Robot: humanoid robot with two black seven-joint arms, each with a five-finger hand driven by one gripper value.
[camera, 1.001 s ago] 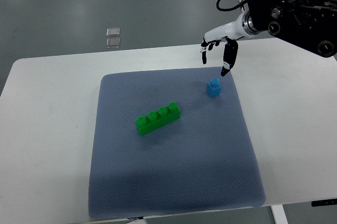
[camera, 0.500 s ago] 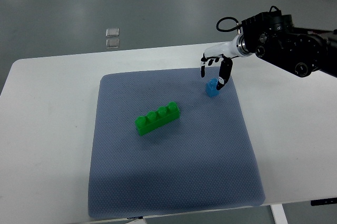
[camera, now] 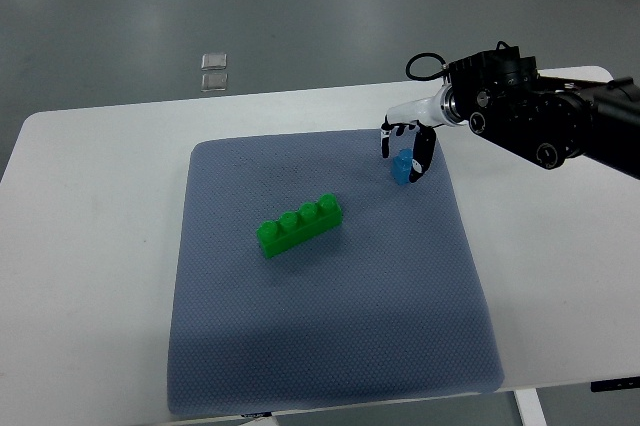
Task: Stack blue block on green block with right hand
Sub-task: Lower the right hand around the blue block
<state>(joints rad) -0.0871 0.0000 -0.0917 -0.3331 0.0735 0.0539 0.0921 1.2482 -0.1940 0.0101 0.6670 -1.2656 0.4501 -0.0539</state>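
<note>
A grey-blue textured fabric mat point(camera: 330, 346) covers the middle of a white desk point(camera: 90, 276), seen steeply from above. On the mat, left of its centre, lies a long green plastic building block point(camera: 299, 225) with four round studs on top, set at a slant with its right end farther from the camera. Beyond it and to the right, near the mat's far right corner, stands a small blue plastic block point(camera: 403, 167), well apart from the green one and resting on the mat. The robot's right hand point(camera: 409, 147), white with black fingers, reaches in from the right edge on a bulky black arm point(camera: 540, 116) and hangs directly over the blue block. One dark finger point(camera: 423, 154) runs down the block's right side, while shorter fingers curl at its far left side; whether they actually press on the block cannot be told from this angle. Past the far edge of the desk, on the grey floor point(camera: 300, 16), lie two small pale square tiles point(camera: 214, 70), one just behind the other, far left of the hand.
</note>
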